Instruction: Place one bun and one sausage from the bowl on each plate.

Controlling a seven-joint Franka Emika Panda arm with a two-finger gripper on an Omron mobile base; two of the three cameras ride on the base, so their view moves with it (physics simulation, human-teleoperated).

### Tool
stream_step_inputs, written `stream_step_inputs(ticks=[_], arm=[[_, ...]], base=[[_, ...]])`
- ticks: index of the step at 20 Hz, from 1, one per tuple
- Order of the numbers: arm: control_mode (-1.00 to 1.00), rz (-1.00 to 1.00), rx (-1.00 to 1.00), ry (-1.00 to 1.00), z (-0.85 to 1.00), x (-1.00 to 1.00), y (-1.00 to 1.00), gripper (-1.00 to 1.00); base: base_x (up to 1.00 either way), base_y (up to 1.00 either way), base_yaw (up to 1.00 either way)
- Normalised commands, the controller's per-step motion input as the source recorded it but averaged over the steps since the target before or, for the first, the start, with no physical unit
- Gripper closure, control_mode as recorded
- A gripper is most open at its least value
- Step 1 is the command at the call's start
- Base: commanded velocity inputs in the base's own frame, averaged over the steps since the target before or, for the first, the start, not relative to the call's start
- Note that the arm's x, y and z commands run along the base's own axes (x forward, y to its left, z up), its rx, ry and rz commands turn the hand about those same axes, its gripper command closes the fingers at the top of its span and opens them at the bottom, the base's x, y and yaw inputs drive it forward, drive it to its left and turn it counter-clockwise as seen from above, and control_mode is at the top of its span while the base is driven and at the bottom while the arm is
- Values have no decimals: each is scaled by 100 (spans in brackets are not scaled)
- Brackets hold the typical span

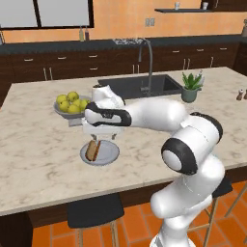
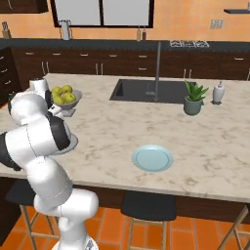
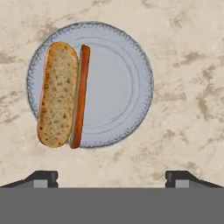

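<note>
- Left base view: the gripper [image 1: 100, 131] hangs just above a plate [image 1: 109, 153] near the counter's [image 1: 38, 164] front edge. A bun [image 1: 90, 150] and a sausage [image 1: 97, 150] lie side by side on the plate's left half. A bowl of yellow-green fruit [image 1: 70, 103] stands behind.
- Right base view: a second plate [image 2: 152, 158] lies bare, with open marble all round.
- Hand view: the fingers [image 3: 43, 176] are spread wide, gripping nothing; bun and sausage touch, their near ends overhanging the rim.
</note>
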Motion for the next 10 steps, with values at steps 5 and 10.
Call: stream_step_inputs(ticks=[5,10], arm=[[-100,23,-2,-26,15,-100,-93,-100],[100,-1,2,-9,0,-20,-20,-100]], base=[[0,0,0],[-77,-80,-4]])
